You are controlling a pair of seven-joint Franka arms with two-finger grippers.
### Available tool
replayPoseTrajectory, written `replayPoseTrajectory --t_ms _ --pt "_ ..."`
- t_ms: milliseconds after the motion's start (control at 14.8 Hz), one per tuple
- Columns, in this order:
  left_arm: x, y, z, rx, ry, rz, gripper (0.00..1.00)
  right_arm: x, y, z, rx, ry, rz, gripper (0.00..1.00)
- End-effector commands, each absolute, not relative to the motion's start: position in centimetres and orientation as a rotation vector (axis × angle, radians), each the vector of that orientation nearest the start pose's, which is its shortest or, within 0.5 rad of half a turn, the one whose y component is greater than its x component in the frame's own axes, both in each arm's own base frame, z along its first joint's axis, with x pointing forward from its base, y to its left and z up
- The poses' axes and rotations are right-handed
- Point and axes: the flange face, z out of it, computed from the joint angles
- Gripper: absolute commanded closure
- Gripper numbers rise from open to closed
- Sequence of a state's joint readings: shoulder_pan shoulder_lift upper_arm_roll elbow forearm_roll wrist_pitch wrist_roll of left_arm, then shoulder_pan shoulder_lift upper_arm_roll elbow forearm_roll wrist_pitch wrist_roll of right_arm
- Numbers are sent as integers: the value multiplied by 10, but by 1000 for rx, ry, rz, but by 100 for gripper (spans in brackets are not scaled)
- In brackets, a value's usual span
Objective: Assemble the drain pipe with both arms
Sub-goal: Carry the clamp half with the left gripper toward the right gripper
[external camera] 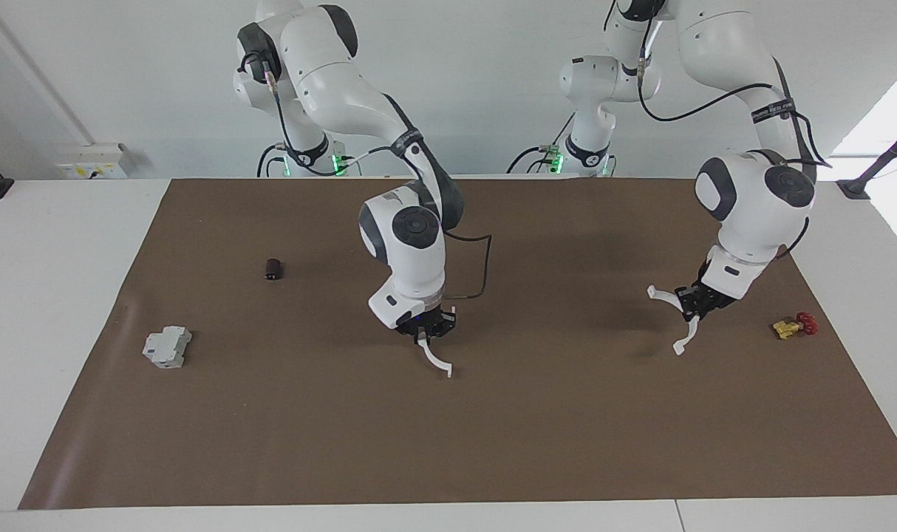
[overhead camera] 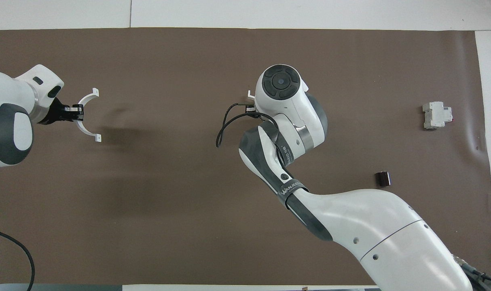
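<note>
"wanjee" band on right arm (overhead camera: 293,190), both tools holding half-rings

Matt brown paper-like table cover (external camera: 493,443)

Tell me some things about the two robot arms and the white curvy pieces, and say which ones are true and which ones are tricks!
1. Each hand holds one white half-ring. True: the left hand grips one half-ring and the right hand grips the other half-ring.
2. The two half-rings are already joined into a full ring. False: they are apart, each held in its own hand above the brown mat.
3. The yellow-and-red valve lies on the mat near the left hand. True.
4. The grey blocky box is stacked on the small dark cylinder. False: they lie apart on the mat, the cylinder nearer to the robots.
5. The right hand holds the valve. False: it holds a half-ring.
</note>
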State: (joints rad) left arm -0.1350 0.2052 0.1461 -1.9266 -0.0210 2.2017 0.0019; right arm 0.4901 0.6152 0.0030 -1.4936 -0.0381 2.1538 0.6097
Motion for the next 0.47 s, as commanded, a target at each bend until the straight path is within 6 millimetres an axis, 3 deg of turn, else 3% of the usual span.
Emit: replayPoseTrajectory --t_ms 0,203,406 --pt "615 -8 411 -3129 -13 -88 100 632 341 309 -3139 92 -160 78" --pt "615 -42 411 -3131 42 -100 100 626 340 296 -3138 57 -155 78" --pt "615 -83 411 -3128 41 -112 100 620 350 293 -3141 13 -146 70"
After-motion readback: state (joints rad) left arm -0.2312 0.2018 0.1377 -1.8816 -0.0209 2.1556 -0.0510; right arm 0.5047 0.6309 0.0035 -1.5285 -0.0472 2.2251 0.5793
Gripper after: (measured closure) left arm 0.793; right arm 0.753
